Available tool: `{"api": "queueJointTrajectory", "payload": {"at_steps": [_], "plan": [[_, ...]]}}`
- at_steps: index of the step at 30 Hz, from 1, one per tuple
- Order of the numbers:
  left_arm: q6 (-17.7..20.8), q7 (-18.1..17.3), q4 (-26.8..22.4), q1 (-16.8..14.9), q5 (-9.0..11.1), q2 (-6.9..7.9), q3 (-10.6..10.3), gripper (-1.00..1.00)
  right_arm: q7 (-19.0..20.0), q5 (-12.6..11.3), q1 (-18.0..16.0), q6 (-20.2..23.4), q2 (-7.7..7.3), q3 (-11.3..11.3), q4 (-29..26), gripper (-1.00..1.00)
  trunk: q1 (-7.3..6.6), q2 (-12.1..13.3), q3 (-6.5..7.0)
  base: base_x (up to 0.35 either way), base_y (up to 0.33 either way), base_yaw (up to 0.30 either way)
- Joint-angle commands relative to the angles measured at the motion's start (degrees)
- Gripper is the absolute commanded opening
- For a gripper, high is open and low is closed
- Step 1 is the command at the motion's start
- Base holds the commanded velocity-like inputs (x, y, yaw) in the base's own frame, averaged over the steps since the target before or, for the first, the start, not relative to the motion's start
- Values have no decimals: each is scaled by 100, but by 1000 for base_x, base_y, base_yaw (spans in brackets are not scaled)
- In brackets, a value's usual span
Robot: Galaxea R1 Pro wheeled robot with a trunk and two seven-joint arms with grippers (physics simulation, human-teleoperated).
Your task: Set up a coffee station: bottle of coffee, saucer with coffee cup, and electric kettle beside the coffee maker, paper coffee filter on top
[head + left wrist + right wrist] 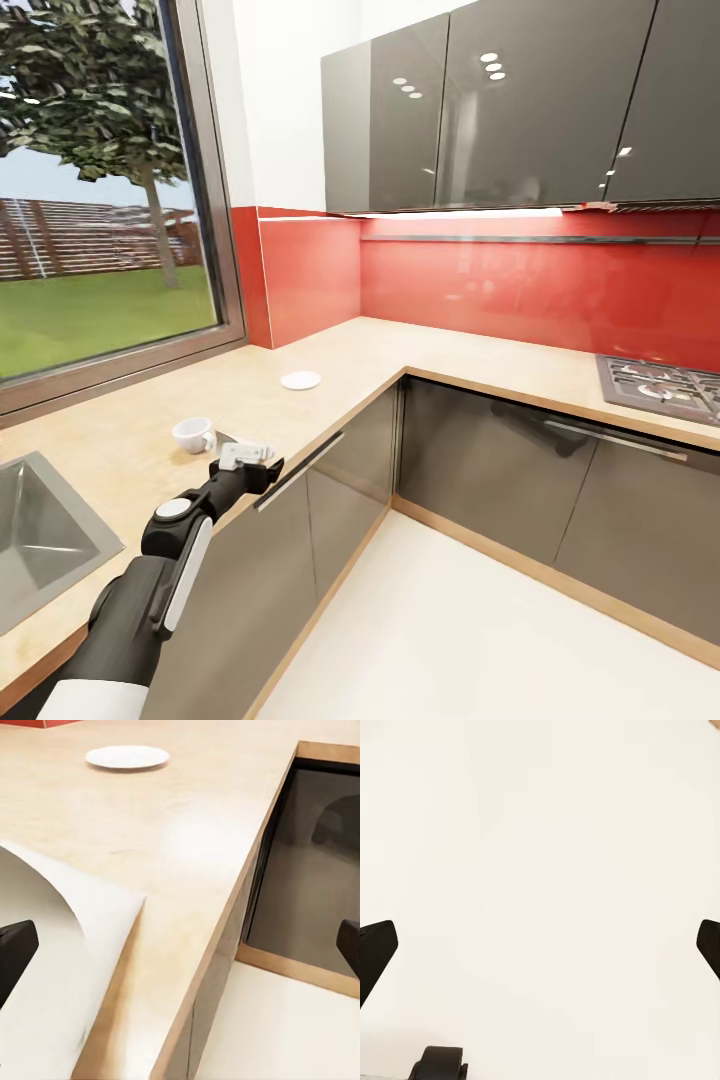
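A small white coffee cup (193, 434) stands upright on the beige countertop (120, 440), not far from its front edge. My left gripper (258, 465) hovers just right of the cup, over the counter's edge, open. In the left wrist view its dark fingertips (15, 952) sit far apart, and a curved white surface, the paper coffee filter (60, 967), is close beside one of them. The white saucer (300, 380) lies farther back near the corner, also seen as the saucer (126, 756). My right gripper (540, 952) is open over pale floor. The coffee maker, bottle of coffee and electric kettle are out of view.
A steel sink (40, 540) is set into the counter at the near left. A gas hob (665, 385) sits at the right. Grey base cabinets (480, 460) line the corner, with dark wall cabinets (500, 100) above. A window (100, 200) is behind the counter.
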Motion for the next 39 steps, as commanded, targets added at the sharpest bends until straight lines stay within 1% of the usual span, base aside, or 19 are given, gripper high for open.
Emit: {"api": "queueJointTrajectory", "payload": {"at_steps": [1, 14, 39], "plan": [[29, -13, -5, -4, -6, 3, -1, 100, -3, 45, -3, -15, -1, -1, 3, 100, 0, -3, -6, 0, 0, 0], [17, -12, 162, -4, -16, 3, 13, 100, -3, 45, -3, -15, -1, -2, 3, 100, 0, -3, -6, 0, 10, 0], [17, -12, 175, -4, -7, 12, 8, 100, -3, 45, -3, -15, -1, -1, 3, 100, 0, -3, -6, 0, 26, 0]]}}
